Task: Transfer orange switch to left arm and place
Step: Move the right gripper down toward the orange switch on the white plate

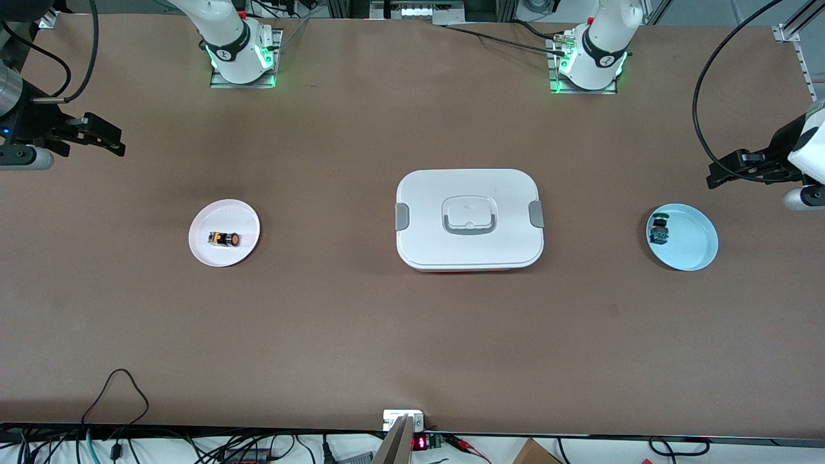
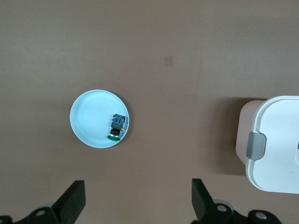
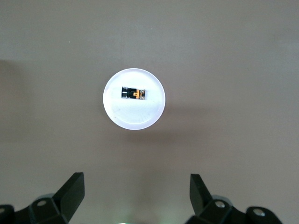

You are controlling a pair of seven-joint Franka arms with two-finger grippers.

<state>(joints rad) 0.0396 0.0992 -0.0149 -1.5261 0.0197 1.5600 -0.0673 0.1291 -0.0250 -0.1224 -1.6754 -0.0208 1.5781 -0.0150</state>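
your two arms hang high at the table's ends, nothing lifted yet: this is the opening of the transfer, before any reach. the right gripper hovers over bare table at the right arm's end, its jaws wide apart and empty, as the right wrist view confirms with both fingers spread either side of the plate below. the left gripper hovers over the table at the left arm's end, close to the blue plate, likewise spread open and holding nothing.

the orange switch lies on its side in the middle of the pink plate, toward the right arm's end. the box sits shut in the table's centre, squarely between the two plates. a green-capped switch rests by the rim of the blue plate and is not yours to move.

your next move looks to be the right arm's: bring the right gripper down over the pink plate and turn the wrist so the fingers close across the switch's narrow body. a small round part lying flat may roll or skid on the plate, so centre well. after that, judge a handover high enough to clear the box lid.
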